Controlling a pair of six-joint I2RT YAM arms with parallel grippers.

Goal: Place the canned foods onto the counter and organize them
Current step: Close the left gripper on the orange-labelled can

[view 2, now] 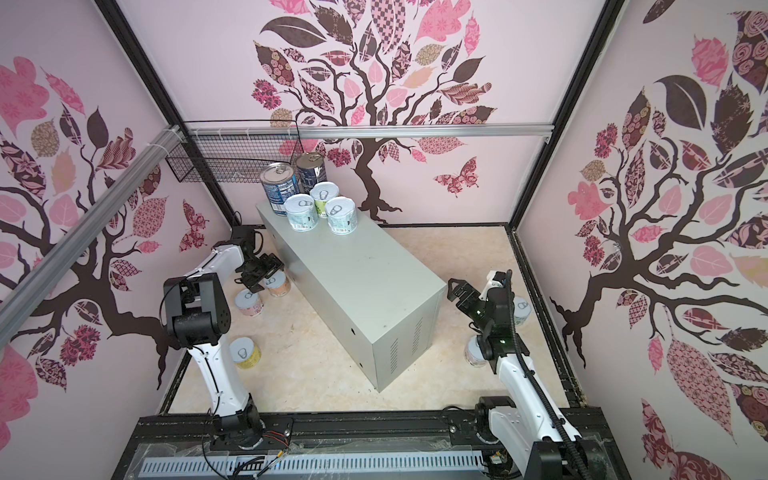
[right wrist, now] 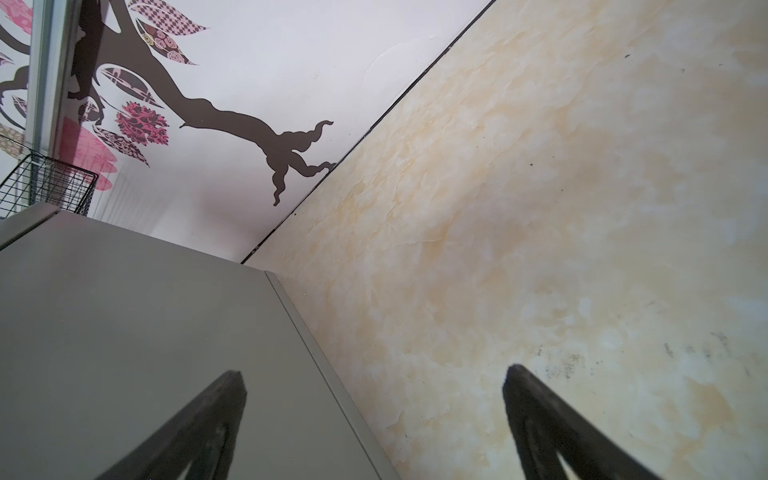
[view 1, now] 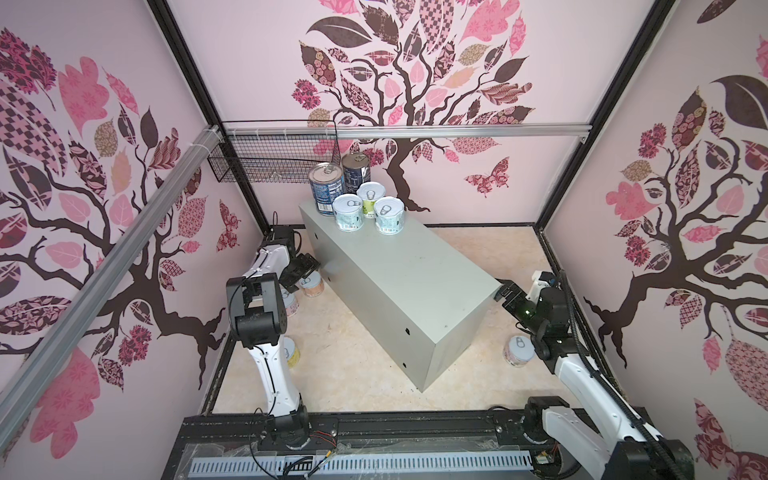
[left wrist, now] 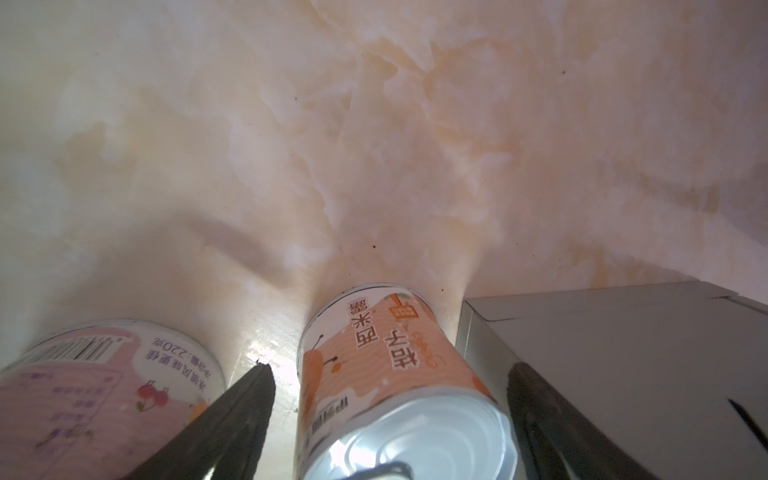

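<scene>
Orange-labelled can; white pull-tab lid; upright inside spread left end effector

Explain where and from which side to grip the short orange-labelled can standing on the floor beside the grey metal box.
Grip the short orange-labelled can across its curved side wall, coming down from above: it stands upright under the open left claw, and the pale grey-green metal box close beside it likely blocks a sideways approach.

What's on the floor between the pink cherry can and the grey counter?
The orange-labelled can stands there, with the open left gripper straddling it; the left wrist view shows it between the pink can and the counter.
</scene>
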